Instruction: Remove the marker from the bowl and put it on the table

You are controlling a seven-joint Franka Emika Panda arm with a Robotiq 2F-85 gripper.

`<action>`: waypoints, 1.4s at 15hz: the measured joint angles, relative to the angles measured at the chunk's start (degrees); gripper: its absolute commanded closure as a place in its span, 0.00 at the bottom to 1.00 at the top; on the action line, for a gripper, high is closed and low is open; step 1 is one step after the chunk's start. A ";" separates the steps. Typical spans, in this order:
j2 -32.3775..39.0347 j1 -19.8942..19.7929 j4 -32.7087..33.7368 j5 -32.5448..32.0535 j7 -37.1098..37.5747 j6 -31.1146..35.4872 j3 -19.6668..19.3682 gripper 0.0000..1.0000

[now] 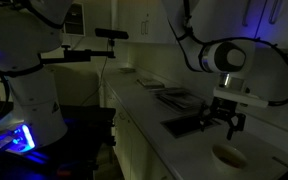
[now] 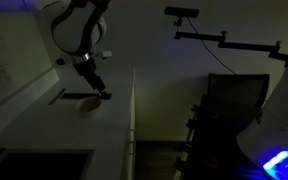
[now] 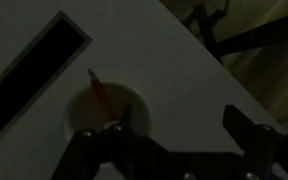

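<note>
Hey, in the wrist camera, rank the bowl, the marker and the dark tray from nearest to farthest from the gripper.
From the gripper, jaws open:
1. Bowl: just below the jaws, low in the view.
2. Marker: lying in the bowl, toward its far rim.
3. Dark tray: upper corner, beyond the bowl.

marker (image 3: 97, 88): thin, reddish, lying slanted inside the bowl, one end poking past the rim toward the upper left of the wrist view.
bowl (image 3: 136, 101): small, round, pale, upright on the table, lower centre of the wrist view.
table (image 3: 144, 45): long pale countertop, dimly lit.
</note>
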 measured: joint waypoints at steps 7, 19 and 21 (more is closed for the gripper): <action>10.36 0.86 13.03 -0.64 -4.03 -5.07 -0.18 0.25; 25.19 2.75 36.56 -0.64 -9.63 -23.27 -0.59 0.26; 27.00 3.26 40.29 -0.64 -9.76 -26.67 -1.13 0.06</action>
